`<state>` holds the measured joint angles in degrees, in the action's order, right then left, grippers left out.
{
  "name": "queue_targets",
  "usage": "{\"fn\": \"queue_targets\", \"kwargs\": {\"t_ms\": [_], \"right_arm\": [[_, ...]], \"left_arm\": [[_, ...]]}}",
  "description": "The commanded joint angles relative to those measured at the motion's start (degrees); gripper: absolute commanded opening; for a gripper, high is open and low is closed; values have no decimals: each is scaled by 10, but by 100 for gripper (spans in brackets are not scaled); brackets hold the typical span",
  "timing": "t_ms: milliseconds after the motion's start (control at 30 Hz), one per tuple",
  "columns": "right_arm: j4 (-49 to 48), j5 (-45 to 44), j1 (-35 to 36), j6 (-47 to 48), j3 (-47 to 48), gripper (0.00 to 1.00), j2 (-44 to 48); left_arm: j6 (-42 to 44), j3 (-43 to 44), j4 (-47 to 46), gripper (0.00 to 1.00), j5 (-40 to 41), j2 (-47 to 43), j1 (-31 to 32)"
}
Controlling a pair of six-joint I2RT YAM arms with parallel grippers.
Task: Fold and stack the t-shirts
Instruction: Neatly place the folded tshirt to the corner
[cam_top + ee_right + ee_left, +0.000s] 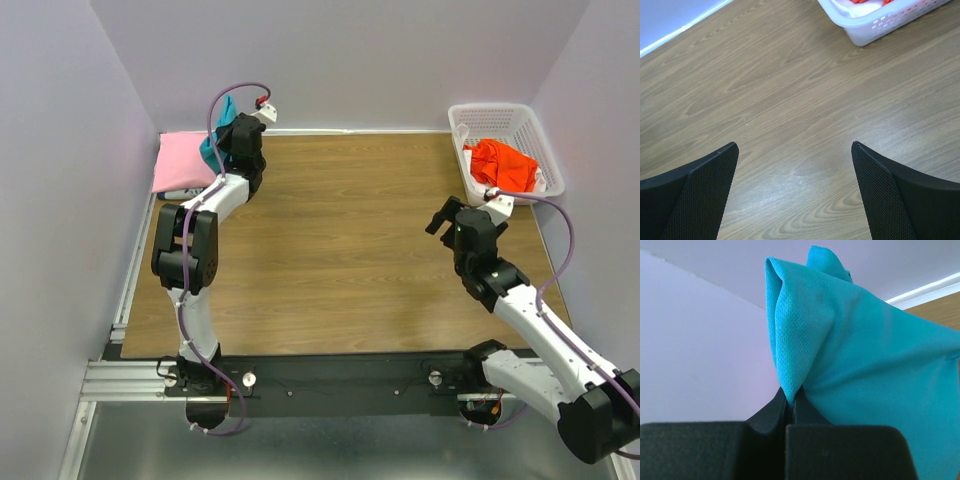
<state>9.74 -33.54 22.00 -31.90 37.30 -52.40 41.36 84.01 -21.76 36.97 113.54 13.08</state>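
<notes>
The left tool [790,400] is clenched on a narrow pinch of the teal t-shirt [865,365], lifting it off the desk [350,250] at about 11 o'clock, just beside the pink t-shirt [182,160], which lies flat in the 10 o'clock corner. The grip takes only a thin fold at the very tips of the jaws, so the cloth could slide out under its own weight, the more so if the arm swings fast. The shirt hangs bunched, not flat; if it were let go this way it would likely land as a heap, and a trailing edge could drag across the pink one and pull its fold askew. The right tool [794,145] is released, jaws spread wide over bare wood at about 3 o'clock, well apart from the teal cloth and too far off to catch or spread it. The orange-red t-shirt [503,163] sits in the white basket [500,112] at 2 o'clock.
</notes>
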Motion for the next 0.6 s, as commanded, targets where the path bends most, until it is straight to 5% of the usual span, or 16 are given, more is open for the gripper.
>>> {"fn": "queue_targets", "kwargs": {"t_ms": [0,567], "right_arm": [[3,-25,-1,3,1,100,-13],[3,-21,-1,3,1,100,-18]], "left_arm": [[33,21,-29,0,-25,-16,-5],[7,41,16,0,-77,-85,-17]]}}
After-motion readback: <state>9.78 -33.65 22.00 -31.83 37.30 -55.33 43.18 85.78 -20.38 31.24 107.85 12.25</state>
